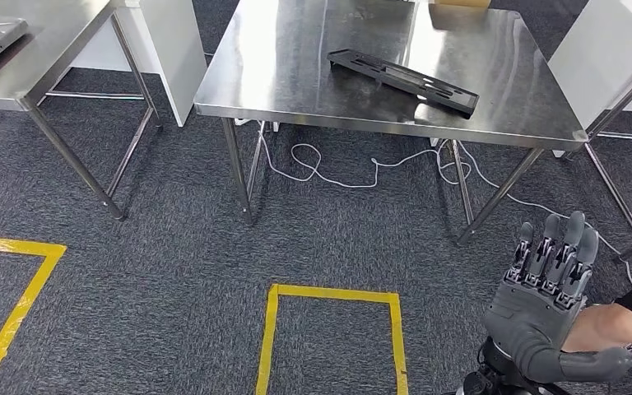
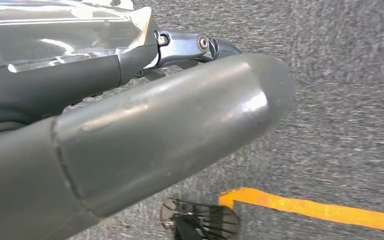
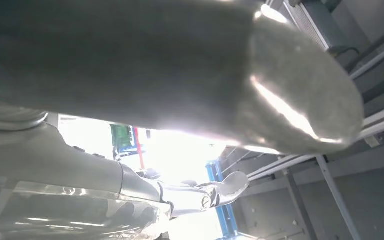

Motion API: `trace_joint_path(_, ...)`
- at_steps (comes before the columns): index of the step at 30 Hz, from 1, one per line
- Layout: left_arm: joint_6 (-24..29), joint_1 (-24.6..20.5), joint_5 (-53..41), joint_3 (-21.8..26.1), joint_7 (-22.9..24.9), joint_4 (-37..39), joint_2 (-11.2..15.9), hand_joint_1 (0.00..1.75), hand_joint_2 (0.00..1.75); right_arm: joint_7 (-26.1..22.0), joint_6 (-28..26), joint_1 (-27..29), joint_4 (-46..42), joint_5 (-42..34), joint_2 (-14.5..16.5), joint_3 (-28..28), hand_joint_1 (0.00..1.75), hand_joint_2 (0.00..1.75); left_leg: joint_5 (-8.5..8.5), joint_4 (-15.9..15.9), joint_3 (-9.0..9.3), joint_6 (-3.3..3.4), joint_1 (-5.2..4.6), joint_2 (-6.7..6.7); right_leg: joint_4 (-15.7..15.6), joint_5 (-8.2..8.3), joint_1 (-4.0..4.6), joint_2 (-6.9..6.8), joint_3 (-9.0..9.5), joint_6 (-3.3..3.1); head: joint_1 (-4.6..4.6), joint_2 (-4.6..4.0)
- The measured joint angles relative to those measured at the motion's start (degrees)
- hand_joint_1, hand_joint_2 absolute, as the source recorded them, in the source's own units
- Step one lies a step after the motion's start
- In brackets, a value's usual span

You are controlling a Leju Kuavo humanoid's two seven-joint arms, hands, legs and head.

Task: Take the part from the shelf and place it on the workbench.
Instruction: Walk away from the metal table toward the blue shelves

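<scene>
Head view: cable under workbench

right hand: grey ribbed cover, thick grey thumb, darker fingers
left hand: glossy grey thumb, silver screw beside it
</scene>
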Motion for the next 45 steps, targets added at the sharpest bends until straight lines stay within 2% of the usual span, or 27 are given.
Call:
trace_joint_path(1,0.03,0.0,0.02,0.01,0.0,0.0,0.01,0.0,0.0,0.0,0.01,-0.03,0.16,-0.07,-0.09,-0.01,0.0,0.0,0.71,0.03,-0.81,0.05,-0.13,0.07,3.3,-1.37,0.01,0.06,-0.49,0.17,0.03,0.0)
trace_joint_path(3,0.04,0.01,0.04,0.02,0.01,0.0,0.01,0.0,0.0,0.0,0.03,-0.09,0.49,-0.12,-0.21,-0.01,0.0,0.0,2.19,0.09,-2.45,0.03,-0.44,0.16,5.65,-0.78,0.11,0.15,0.97,1.16,0.06,0.0)
trace_joint_path(5,0.08,-0.02,0.04,0.02,0.02,0.0,0.01,0.0,0.0,0.0,0.07,-0.22,0.7,-0.14,-0.25,-0.01,0.0,0.0,3.68,0.11,-4.0,-0.13,-0.69,0.14,-0.16,1.53,0.47,0.21,6.55,1.42,0.07,0.0)
trace_joint_path(7,0.17,-0.06,0.04,0.02,0.04,0.0,-0.01,0.0,0.0,0.0,0.13,-0.52,0.79,-0.15,-0.27,0.01,0.0,0.0,5.09,0.04,-5.05,-0.59,-0.87,0.12,-9.64,1.08,1.16,0.21,13.07,0.24,0.0,0.0)
trace_joint_path(9,0.25,-0.07,0.04,0.03,0.06,0.0,-0.01,0.0,0.0,-0.01,0.15,-0.77,0.85,-0.15,-0.29,-0.01,0.0,0.0,6.45,-0.42,-5.33,-1.23,-0.83,0.16,-14.36,0.09,1.76,0.24,15.27,-0.9,-0.01,0.0)
trace_joint_path(11,0.31,0.03,0.03,0.06,0.08,0.0,0.03,0.0,0.0,-0.01,0.16,-0.83,0.97,-0.15,-0.31,-0.02,0.0,0.0,6.97,-0.77,-5.62,-1.92,-0.72,0.04,-14.78,1.25,1.38,0.18,14.37,-1.63,-0.01,0.0)
trace_joint_path(12,0.34,0.1,0.03,0.08,0.09,0.0,0.05,0.0,0.0,-0.01,0.19,-0.85,1.05,-0.15,-0.3,-0.02,0.0,0.0,5.71,-0.18,-6.01,-2.22,-0.66,-0.06,-14.91,2.01,1.01,0.08,13.81,-2.2,-0.07,0.0)
trace_joint_path(14,0.39,0.26,0.02,0.1,0.13,0.0,0.09,0.0,0.0,0.01,0.25,-0.86,1.22,-0.1,-0.27,-0.01,0.0,0.0,-0.25,4.09,-7.05,-2.73,-0.41,-0.21,-15.09,3.63,0.37,-0.11,12.41,-3.06,-0.33,0.0)
trace_joint_path(16,0.42,0.31,0.02,0.11,0.15,0.0,0.1,0.0,0.0,0.01,0.28,-0.86,1.43,-0.07,-0.27,0.0,0.0,0.0,-5.58,10.87,-7.59,-3.33,-0.11,-0.21,-14.93,5.0,0.41,-0.24,10.92,-3.27,-0.47,0.0)
trace_joint_path(17,0.44,0.29,0.02,0.12,0.15,0.0,0.11,0.0,0.0,0.01,0.29,-0.88,1.57,-0.07,-0.27,0.01,0.0,0.0,-6.08,13.77,-7.49,-3.67,0.09,-0.2,-14.68,5.62,0.38,-0.33,10.06,-3.12,-0.46,0.0)
trace_joint_path(19,0.45,0.27,0.03,0.13,0.15,0.0,0.16,0.0,0.0,0.01,0.29,-0.89,1.86,-0.07,-0.27,0.02,0.0,0.0,-3.55,15.66,-5.62,-4.32,0.67,-0.18,-13.66,6.67,0.12,-0.47,7.95,-2.58,-0.47,0.0)
trace_joint_path(20,0.45,0.27,0.04,0.13,0.15,0.0,0.18,0.0,0.0,0.01,0.29,-0.89,1.98,-0.07,-0.27,0.02,0.0,0.0,-1.74,14.02,-3.51,-4.68,1.03,-0.16,-12.85,7.01,-0.11,-0.5,6.7,-2.26,-0.48,0.0)
trace_joint_path(21,0.45,0.23,0.04,0.13,0.15,0.0,0.2,0.0,0.0,0.01,0.29,-0.92,2.08,-0.06,-0.27,0.02,0.0,0.0,-1.25,11.1,-1.06,-5.15,1.29,-0.2,-11.91,7.26,-0.27,-0.5,5.55,-1.94,-0.5,0.0)
trace_joint_path(23,0.44,0.14,0.04,0.15,0.19,-0.01,0.15,0.0,0.0,0.01,0.28,-1.03,2.24,-0.08,-0.28,0.12,0.0,0.0,-3.02,4.57,3.39,-5.56,1.33,-0.47,-10.11,7.63,-0.16,-0.51,3.67,-1.31,-0.73,0.0)
trace_joint_path(25,0.45,0.05,0.04,0.22,0.26,-0.02,0.13,0.0,0.0,-0.01,0.25,-1.21,2.43,-0.15,-0.31,0.31,0.0,0.0,-4.92,1.68,4.61,-4.78,0.95,-0.76,-9.41,8.39,0.31,-0.48,2.84,-0.3,-0.85,0.0)
trace_joint_path(27,0.49,0.05,0.04,0.35,0.34,0.01,0.14,0.0,0.0,-0.01,0.19,-1.26,2.67,-0.22,-0.33,0.43,0.0,0.0,-4.35,1.45,3.64,-3.18,0.62,-0.6,-9.35,8.8,0.38,-0.41,2.27,0.73,-0.82,0.0)
trace_joint_path(28,0.51,0.05,0.05,0.42,0.37,0.02,0.14,0.0,0.0,-0.01,0.16,-1.22,2.79,-0.23,-0.34,0.43,0.0,0.0,-3.76,1.37,3.0,-2.3,0.44,-0.45,-8.62,7.86,0.28,-0.35,1.68,0.78,-0.74,0.0)
trace_joint_path(30,0.52,0.04,0.05,0.5,0.4,0.02,0.15,0.0,0.0,-0.01,0.14,-1.2,3.0,-0.24,-0.38,0.43,0.0,0.0,-2.51,1.26,1.45,-0.91,0.24,-0.17,-4.19,3.45,-0.01,-0.21,-0.05,0.09,-0.51,0.0)
trace_joint_path(32,0.52,0.05,0.06,0.51,0.4,0.0,0.18,0.0,0.0,-0.01,0.13,-1.19,3.25,-0.26,-0.49,0.43,0.0,0.0,-1.16,1.3,-0.23,-0.35,-0.06,0.01,2.57,-0.69,0.03,-0.1,-1.34,-0.21,-0.26,0.0)
trace_joint_path(34,0.52,0.06,0.05,0.51,0.4,0.0,0.18,0.0,0.0,-0.01,0.08,-1.18,3.52,-0.28,-0.63,0.43,0.0,0.0,0.34,1.36,-1.86,-0.25,-0.51,0.15,5.94,-0.65,0.25,0.03,-0.18,0.49,-0.2,0.0)
trace_joint_path(36,0.51,0.04,0.04,0.5,0.4,0.0,0.17,0.0,0.0,-0.01,0.01,-1.21,3.68,-0.31,-0.7,0.44,0.0,0.0,1.83,1.38,-3.28,-0.25,-0.99,0.17,1.99,1.77,0.8,0.15,4.65,0.72,-0.2,0.0)
trace_joint_path(38,0.5,0.01,0.02,0.51,0.38,0.01,0.04,0.0,0.0,-0.01,-0.07,-1.31,3.65,-0.36,-0.72,0.47,0.0,0.0,3.12,1.33,-4.21,-0.47,-1.24,0.13,-6.95,1.4,1.51,0.14,11.22,-0.67,-0.25,0.0)
trace_joint_path(39,0.48,-0.02,-0.01,0.52,0.36,0.02,-0.02,0.0,0.0,-0.01,-0.14,-1.35,3.63,-0.39,-0.73,0.49,0.0,0.0,3.76,1.14,-4.36,-0.74,-1.17,0.16,-10.5,0.67,1.87,0.15,13.35,-1.45,-0.31,0.0)
trace_joint_path(40,0.46,-0.03,-0.05,0.52,0.34,0.02,-0.08,0.0,0.0,-0.02,-0.22,-1.39,3.62,-0.41,-0.74,0.51,0.0,0.0,4.4,0.83,-4.39,-1.1,-1.04,0.2,-12.7,0.07,2.12,0.15,14.37,-2.08,-0.3,0.0)
trace_joint_path(42,0.44,0.0,-0.14,0.52,0.31,0.02,-0.09,0.0,0.0,-0.02,-0.42,-1.38,3.65,-0.43,-0.79,0.54,0.0,0.0,5.42,0.15,-4.55,-1.9,-0.74,0.19,-14.02,1.28,1.96,0.16,13.99,-2.75,-0.3,0.0)
trace_joint_path(43,0.45,0.06,-0.18,0.52,0.29,0.02,-0.09,0.0,0.0,-0.02,-0.49,-1.39,3.68,-0.44,-0.8,0.57,0.0,0.0,4.66,0.41,-4.9,-2.21,-0.66,0.07,-14.47,2.24,1.62,0.13,13.55,-3.12,-0.25,0.0)
trace_joint_path(45,0.47,0.21,-0.25,0.52,0.28,0.02,-0.08,0.0,0.0,-0.01,-0.74,-1.32,3.75,-0.51,-0.81,0.67,0.0,0.0,-0.68,4.09,-6.1,-2.75,-0.5,-0.18,-15.09,4.27,0.84,0.02,12.18,-3.81,-0.43,0.0)
